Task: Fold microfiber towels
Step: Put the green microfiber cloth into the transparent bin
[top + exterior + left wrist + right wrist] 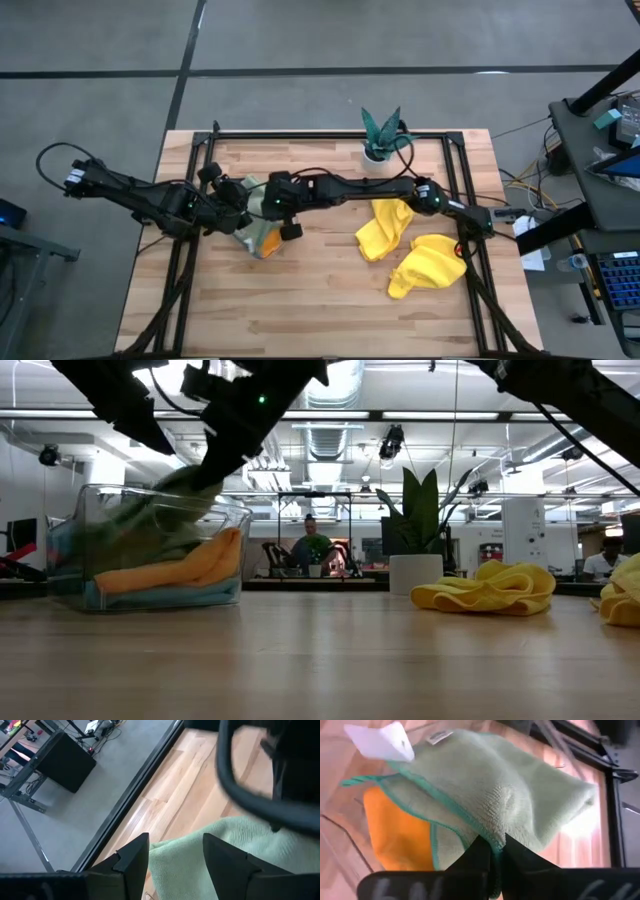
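Observation:
A clear tray (232, 520) stands at the table's left middle and holds an orange towel (190, 565), a blue towel (160, 597) and a pale green towel (485, 775) on top. My right gripper (492, 845) reaches across from the right and is shut on the green towel. My left gripper (175, 850) stands open beside the tray (258, 240), with the green towel (210, 850) showing past its gap. Two crumpled yellow towels (385, 228) (428, 265) lie on the table's right half. My right gripper pinches the pale green towel at its teal-hemmed edge (496, 839) between the two fingers. The fingers come slanting down from the table's right side. The held part (175, 495) is drawn up toward the gripper, while the rest of the towel lies in the tray over the orange towel (395, 835).
A small plant in a white pot (380, 140) stands at the far edge, right of the middle. A black frame (200, 150) runs round the tabletop. Bare wood lies along the near edge (320, 310).

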`<state>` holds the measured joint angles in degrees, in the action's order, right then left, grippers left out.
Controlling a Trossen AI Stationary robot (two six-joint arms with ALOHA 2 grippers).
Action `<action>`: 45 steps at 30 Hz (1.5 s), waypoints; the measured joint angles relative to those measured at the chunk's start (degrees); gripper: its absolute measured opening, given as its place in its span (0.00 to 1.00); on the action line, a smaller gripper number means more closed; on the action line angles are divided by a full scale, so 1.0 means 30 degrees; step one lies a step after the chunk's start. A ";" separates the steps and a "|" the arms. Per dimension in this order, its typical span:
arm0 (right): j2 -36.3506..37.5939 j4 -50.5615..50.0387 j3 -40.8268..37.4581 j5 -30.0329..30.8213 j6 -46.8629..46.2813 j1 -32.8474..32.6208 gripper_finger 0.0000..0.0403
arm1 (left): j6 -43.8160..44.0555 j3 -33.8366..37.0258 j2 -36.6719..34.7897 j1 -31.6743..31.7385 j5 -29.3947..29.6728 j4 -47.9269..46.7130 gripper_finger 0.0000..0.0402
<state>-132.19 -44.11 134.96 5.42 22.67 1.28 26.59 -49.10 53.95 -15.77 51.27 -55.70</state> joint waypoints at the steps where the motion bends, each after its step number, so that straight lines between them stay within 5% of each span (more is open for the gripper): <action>1: 0.0202 -0.0088 0.0000 -0.0101 -0.0144 0.0042 0.02 | 0.0000 0.0000 0.0000 0.0000 0.0007 0.0000 0.43; 17: 0.0600 -0.0433 -0.0117 -0.1322 -0.2269 -0.0052 0.02 | 0.0651 -0.0007 0.0101 0.0000 -0.0154 0.1467 0.43; 24: 0.0135 -0.0196 -0.0117 -0.1363 -0.2716 0.0006 0.04 | 0.1688 0.0089 0.0538 -0.0015 -0.3670 0.1917 0.46; 33: -0.0091 -0.1783 -0.0131 -0.1373 -0.1899 0.0050 0.30 | 0.2331 0.0969 0.0680 0.0058 -0.4390 0.1696 0.63; 40: 0.0829 -0.3740 -0.0098 -0.1322 -0.1563 0.0340 0.52 | 0.2563 0.0820 -0.0885 0.0921 -0.6614 0.0984 0.61; 45: 0.1405 -0.6144 -0.0080 -0.1322 -0.2087 0.0636 0.56 | 0.2586 0.0960 -0.1475 0.1898 -0.6834 0.0914 0.57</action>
<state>-127.97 -62.54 134.72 1.45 16.40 3.19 34.35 -46.22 49.53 -10.08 30.76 -52.96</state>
